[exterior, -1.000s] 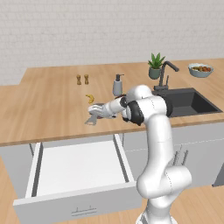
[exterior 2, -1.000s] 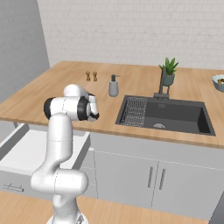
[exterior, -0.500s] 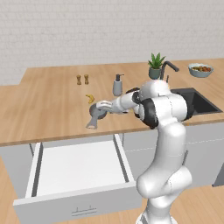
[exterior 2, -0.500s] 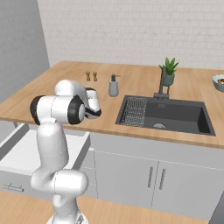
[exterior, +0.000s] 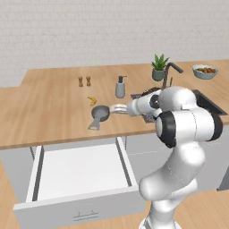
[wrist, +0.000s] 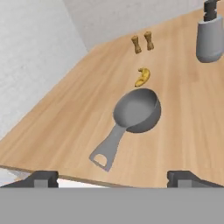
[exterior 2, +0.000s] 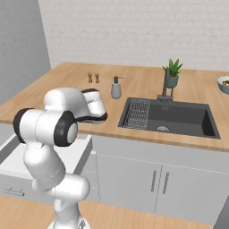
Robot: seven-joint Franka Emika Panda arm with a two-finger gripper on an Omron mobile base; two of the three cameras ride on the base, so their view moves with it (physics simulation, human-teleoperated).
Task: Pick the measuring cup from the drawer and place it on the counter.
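Observation:
The measuring cup (exterior: 100, 113) is a dark-grey cup with a flat handle that has a hole at its end. It rests upright on the wooden counter (exterior: 44, 112) near the front edge, handle toward the edge. In the hand view the measuring cup (wrist: 137, 111) lies ahead of my open gripper (wrist: 113, 179), apart from both fingertips (wrist: 41, 178). From the left base view my gripper (exterior: 115, 108) hovers just right of the cup with nothing in it. The drawer (exterior: 76, 172) stands pulled out below the counter, its white inside bare.
A small banana (wrist: 142, 77), two brown shakers (wrist: 142, 43) and a grey soap dispenser (wrist: 210, 37) stand farther back on the counter. The dark sink (exterior 2: 174, 118) with faucet, a potted plant (exterior: 159, 67) and a bowl (exterior: 205, 70) lie to the right.
My gripper has drawn back to the right, away from the measuring cup, which stays on the counter. The arm's elbow has swung right and down.

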